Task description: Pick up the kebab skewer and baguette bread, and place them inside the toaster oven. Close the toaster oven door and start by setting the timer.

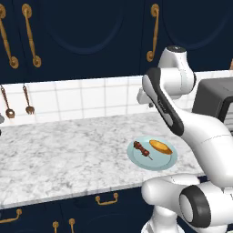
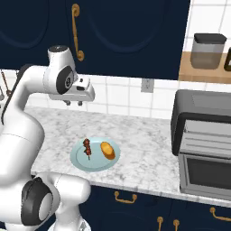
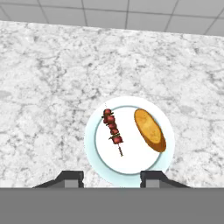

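Your end effector [image 3: 111, 178] hovers empty, jaws partly apart, above the pale blue plate [image 3: 92, 144] at frame centre holding the dark-red kebab skewer [image 3: 112, 127] and golden baguette bread [image 3: 149, 130]. Descend onto the skewer next.

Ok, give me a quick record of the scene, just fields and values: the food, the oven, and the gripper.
kebab skewer: lying on the plate, left of the bread in the hand view
baguette bread: on the same plate, apart from the skewer
toaster oven: on the counter, beside the plate
toaster oven door: looks open
gripper: above the plate, holding nothing
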